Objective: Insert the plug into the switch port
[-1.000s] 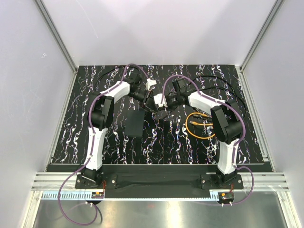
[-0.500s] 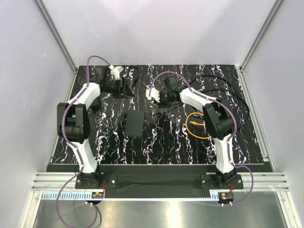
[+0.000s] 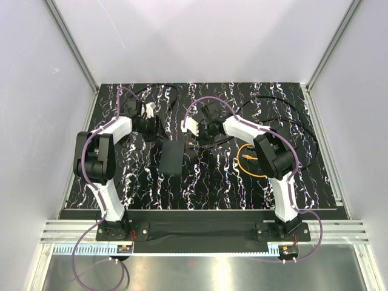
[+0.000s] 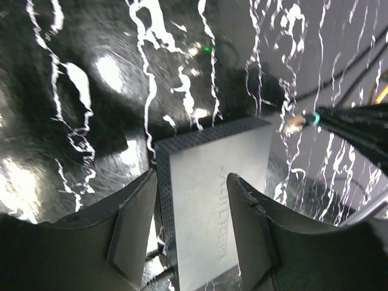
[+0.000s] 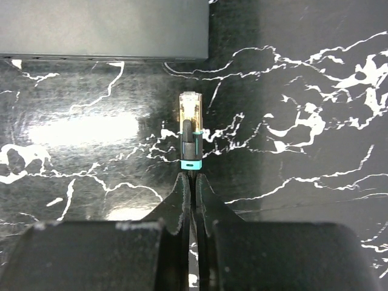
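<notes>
The translucent, teal-collared plug (image 5: 190,118) is pinched from behind by the closed right pincer (image 5: 191,179), just short of the edge of the matte-black switch box (image 5: 103,27) on the glossy veined bench (image 5: 303,182). Only the left wrist view shows the left pincer (image 4: 193,182) spread open, framing the box.

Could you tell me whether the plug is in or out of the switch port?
Out. The plug, held in the shut right pincer, points at the edge of the switch, with bare table between them.
</notes>
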Robot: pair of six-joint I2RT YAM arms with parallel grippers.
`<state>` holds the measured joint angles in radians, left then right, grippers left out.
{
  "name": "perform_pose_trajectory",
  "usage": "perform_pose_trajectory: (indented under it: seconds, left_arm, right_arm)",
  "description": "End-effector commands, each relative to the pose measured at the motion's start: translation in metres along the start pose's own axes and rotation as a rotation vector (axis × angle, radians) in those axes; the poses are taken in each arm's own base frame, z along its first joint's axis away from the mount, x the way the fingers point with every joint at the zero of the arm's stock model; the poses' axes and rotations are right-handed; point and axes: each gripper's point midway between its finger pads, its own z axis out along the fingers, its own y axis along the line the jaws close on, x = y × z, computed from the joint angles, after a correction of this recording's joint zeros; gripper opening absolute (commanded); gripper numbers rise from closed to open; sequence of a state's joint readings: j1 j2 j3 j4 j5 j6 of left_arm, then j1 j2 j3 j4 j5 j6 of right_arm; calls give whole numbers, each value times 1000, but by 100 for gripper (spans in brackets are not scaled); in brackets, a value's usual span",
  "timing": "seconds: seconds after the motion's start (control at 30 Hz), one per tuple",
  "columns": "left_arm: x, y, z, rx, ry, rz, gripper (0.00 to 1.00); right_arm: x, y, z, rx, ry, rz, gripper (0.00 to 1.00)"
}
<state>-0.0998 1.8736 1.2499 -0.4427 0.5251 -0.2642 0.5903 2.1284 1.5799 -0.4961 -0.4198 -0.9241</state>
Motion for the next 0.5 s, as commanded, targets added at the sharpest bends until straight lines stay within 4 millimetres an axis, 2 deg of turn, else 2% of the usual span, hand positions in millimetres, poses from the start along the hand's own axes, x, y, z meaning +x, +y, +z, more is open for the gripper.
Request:
perform_pose_trajectory:
  seconds: [0.0, 0.33, 0.47]
  left_arm:
    - [-14, 6, 8, -22, -54, -21, 54]
    - [-7, 9, 18, -42, -39, -15, 54]
    - [-6, 7, 19, -41, -40, -7, 54]
  right_arm:
    - [-2, 11, 5, -29, 17, 31, 0]
    - [-9, 17, 14, -52, 4, 41, 0]
    - [-14, 13, 18, -52, 0, 53, 0]
